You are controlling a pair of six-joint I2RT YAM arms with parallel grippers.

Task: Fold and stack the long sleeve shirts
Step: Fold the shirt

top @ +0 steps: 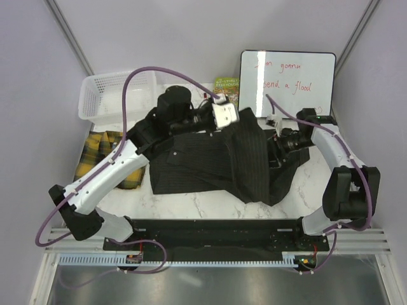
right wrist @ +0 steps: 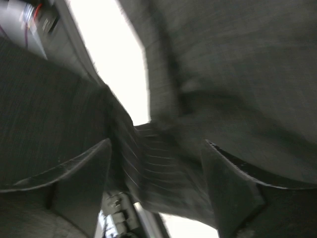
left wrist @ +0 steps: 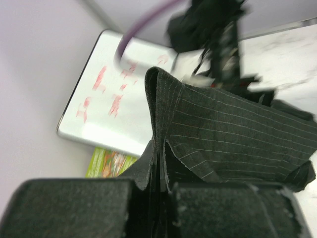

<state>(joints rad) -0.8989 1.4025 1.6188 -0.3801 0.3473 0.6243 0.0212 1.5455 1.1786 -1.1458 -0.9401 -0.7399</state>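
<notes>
The dark pinstriped long sleeve shirt [top: 203, 165] lies spread across the middle of the table. One part of it is pulled up toward the back, and my left gripper [top: 226, 115] is shut on that raised fold. In the left wrist view the cloth [left wrist: 237, 134] runs straight into the closed left gripper [left wrist: 159, 186]. My right gripper [top: 275, 143] sits low in the shirt's right side. Its fingers [right wrist: 79, 173] stand wide apart, open, with loose striped cloth [right wrist: 163, 163] hanging in the gap, blurred. The yellow-and-black plaid shirt [top: 102, 155] lies folded at the left, partly under my left arm.
A white mesh basket [top: 111, 95] stands at the back left. A whiteboard [top: 289, 82] with red writing lies at the back right, a green booklet [top: 227, 89] beside it. Walls close in on both sides. The marble tabletop [top: 191, 203] shows in front of the shirt.
</notes>
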